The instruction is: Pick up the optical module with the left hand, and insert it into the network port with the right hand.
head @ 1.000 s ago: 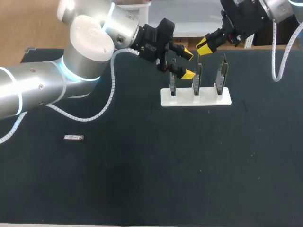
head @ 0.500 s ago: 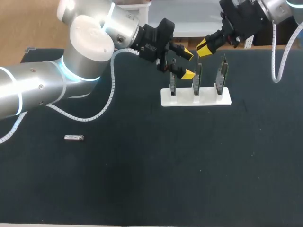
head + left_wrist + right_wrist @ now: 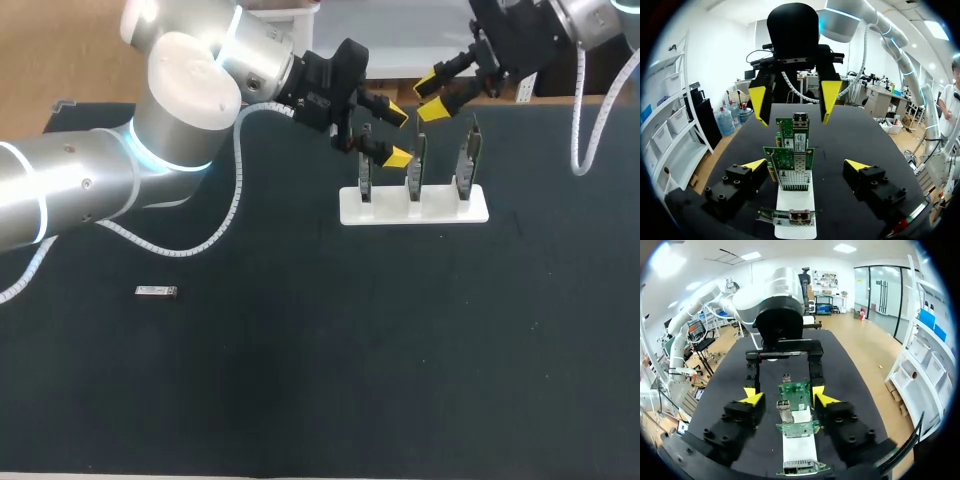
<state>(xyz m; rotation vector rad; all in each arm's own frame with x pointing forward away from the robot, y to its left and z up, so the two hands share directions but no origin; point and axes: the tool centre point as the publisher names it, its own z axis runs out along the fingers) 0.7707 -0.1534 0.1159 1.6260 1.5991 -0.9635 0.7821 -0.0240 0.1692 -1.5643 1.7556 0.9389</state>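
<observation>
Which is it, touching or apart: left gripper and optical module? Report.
Apart. The head view shows the optical module lying alone on the table, well away from the left gripper, which is by the card stand.

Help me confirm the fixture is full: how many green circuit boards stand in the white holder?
3, upright in a row in the white rectangular holder: the left green circuit board, the middle board, the right board. None seems hidden.

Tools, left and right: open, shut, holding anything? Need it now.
Left tool: open, holding nothing.
Right tool: open, holding nothing.
The module lies on the table, not picked up.
</observation>
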